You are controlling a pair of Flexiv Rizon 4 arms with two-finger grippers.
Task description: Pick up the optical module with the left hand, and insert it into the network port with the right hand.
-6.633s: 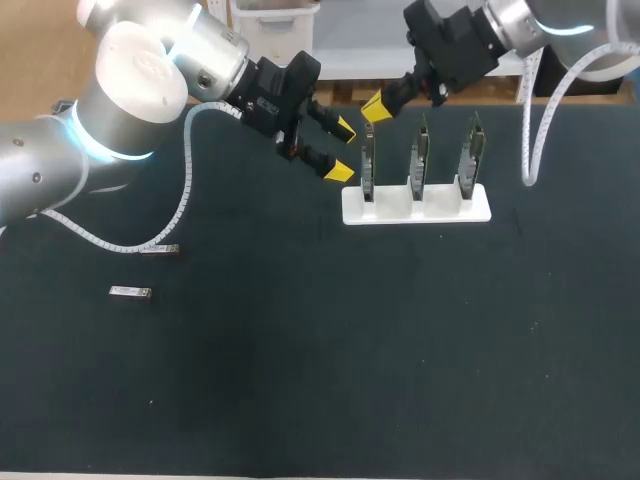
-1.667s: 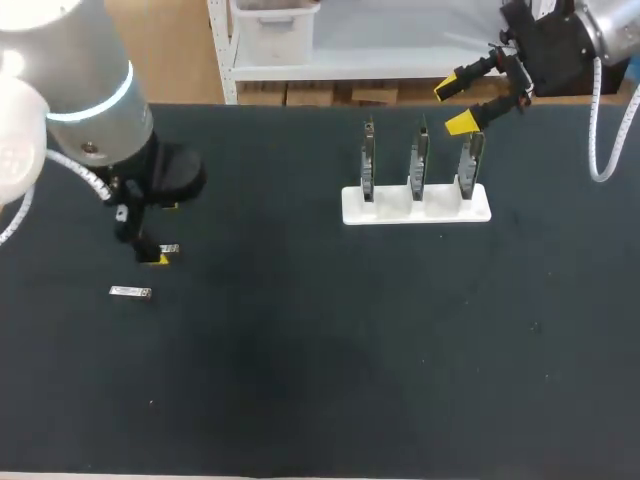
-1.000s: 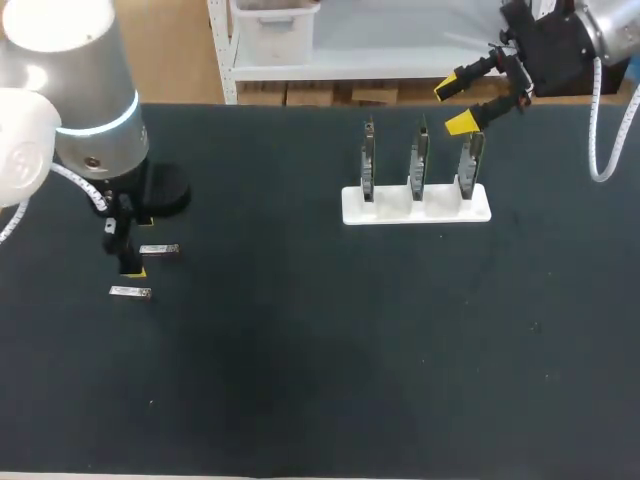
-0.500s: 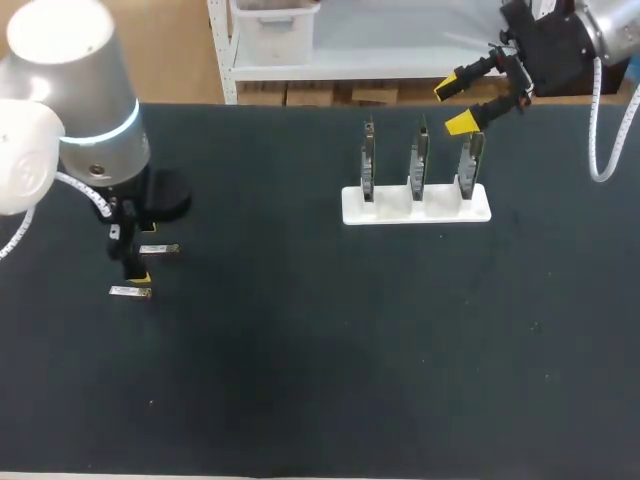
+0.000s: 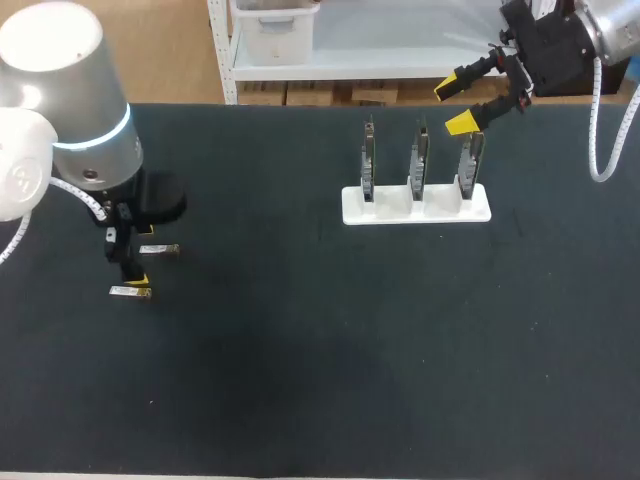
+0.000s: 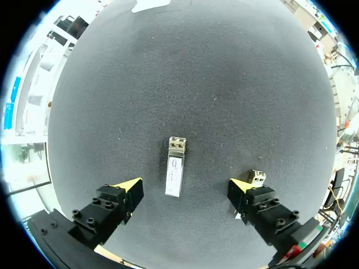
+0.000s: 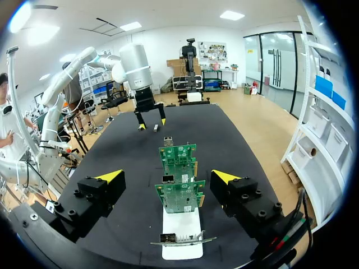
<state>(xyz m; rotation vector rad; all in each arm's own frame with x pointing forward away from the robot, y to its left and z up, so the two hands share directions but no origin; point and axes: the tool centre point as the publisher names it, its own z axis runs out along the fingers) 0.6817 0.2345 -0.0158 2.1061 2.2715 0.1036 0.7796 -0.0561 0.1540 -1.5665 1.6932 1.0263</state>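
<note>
Left arm [image 5: 75,150] has come down over optical module [image 6: 175,174], which lies on table [image 5: 320,360] well left of card rack [image 5: 416,204]. Left jaws wide apart, straddling it, gripping nothing; pick looks imminent. Right jaws spread, empty, above rack's right end.
</note>
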